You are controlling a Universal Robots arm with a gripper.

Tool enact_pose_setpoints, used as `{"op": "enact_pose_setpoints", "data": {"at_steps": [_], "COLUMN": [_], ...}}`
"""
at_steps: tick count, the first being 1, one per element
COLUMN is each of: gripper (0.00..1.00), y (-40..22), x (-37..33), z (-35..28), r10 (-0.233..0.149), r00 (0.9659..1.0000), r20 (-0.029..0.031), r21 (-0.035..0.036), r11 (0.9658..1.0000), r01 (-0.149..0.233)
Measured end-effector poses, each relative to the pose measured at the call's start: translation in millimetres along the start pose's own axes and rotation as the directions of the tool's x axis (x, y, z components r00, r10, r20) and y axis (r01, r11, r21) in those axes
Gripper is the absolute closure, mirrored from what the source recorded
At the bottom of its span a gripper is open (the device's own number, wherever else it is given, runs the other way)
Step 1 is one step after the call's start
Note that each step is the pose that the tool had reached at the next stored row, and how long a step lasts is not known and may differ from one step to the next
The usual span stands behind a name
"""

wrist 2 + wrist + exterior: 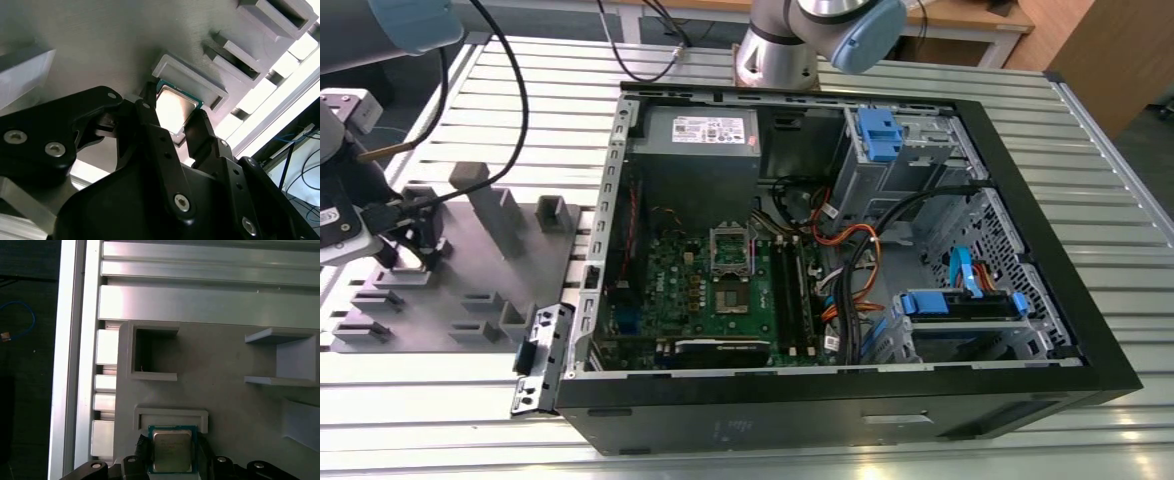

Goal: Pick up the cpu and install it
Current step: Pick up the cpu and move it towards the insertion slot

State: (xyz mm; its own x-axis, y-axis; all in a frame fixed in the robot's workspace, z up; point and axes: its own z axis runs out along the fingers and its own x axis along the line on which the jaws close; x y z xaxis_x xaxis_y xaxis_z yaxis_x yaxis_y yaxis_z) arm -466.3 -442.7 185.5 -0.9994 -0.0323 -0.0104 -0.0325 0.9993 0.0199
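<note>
The cpu (175,104) is a small square chip with a silvery top and a thin green rim. It sits between the two black fingers (199,131) of my gripper (172,114), just in front of a shallow grey pocket (192,77) on the parts fixture. In the first wrist view the cpu (171,451) lies beside that U-shaped pocket (170,415), with the gripper (172,455) closed against two opposite edges. In the exterior view my gripper (403,248) hangs over the fixture at the far left, well away from the motherboard's open socket (731,250).
The open black computer case (1067,300) lies on its side on the slatted metal table (1147,220), with memory sticks (787,290), cables and blue drive bays inside. The grey fixture plate (467,270) has several raised holders. Another arm's base (781,50) stands behind the case.
</note>
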Motion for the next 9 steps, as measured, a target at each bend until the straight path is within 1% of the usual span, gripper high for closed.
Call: {"op": "enact_pose_setpoints", "data": {"at_steps": [9], "gripper": [0.53], "y": [0.2], "x": [1.4], "z": [-0.6], "r10": [0.000], "r00": [1.0000], "r20": [0.0000], "r21": [0.0000], "r11": [1.0000], "r01": [0.000]}}
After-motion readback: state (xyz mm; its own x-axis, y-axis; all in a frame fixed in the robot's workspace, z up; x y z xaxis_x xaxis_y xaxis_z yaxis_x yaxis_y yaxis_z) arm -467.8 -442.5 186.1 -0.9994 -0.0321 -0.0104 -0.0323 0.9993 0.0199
